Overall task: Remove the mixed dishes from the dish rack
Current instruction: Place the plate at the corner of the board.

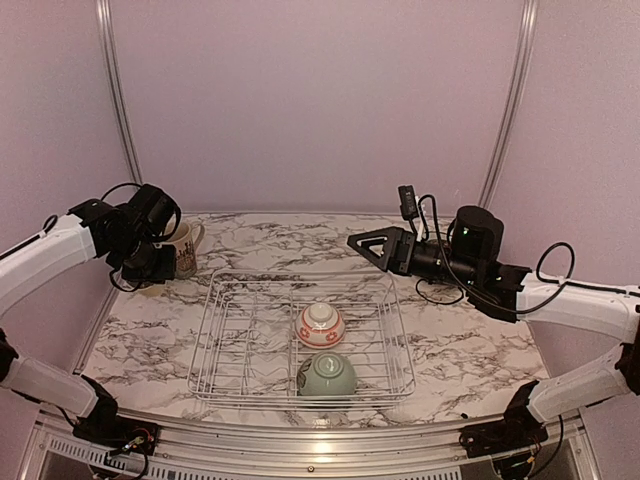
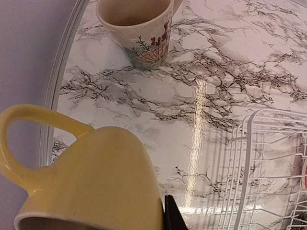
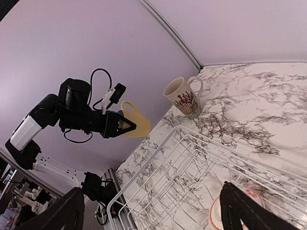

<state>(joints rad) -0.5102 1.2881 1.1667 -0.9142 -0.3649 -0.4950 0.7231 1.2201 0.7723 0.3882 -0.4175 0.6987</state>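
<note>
Left claw (image 3: 121, 127) is clamped on the small yellow cup (image 2: 96, 177), pinching it at the rim. It holds the cup up in the air over the left edge of the tabletop (image 1: 470, 350), outside the dish rack (image 1: 215, 330). Just beyond it the tall cream patterned mug (image 1: 186, 245) stands upright on the marble near the rack's back-left corner, so that one's already out.

Right claw (image 1: 372, 243) is spread wide with nothing in it, hanging above the rack's back-right corner.

Inside the rack I count two things: the white-and-red bowl (image 1: 320, 325) upside down around the middle, and the pale green bowl (image 1: 326, 375) also upside down against the front wall, just in front of the other one. No plates anywhere in these views, so I can't say where they ended up.

My read: the mug is done, the cup is lifted out but not set down yet, and both bowls are left to go. Somewhere past halfway, I'd guess.
</note>
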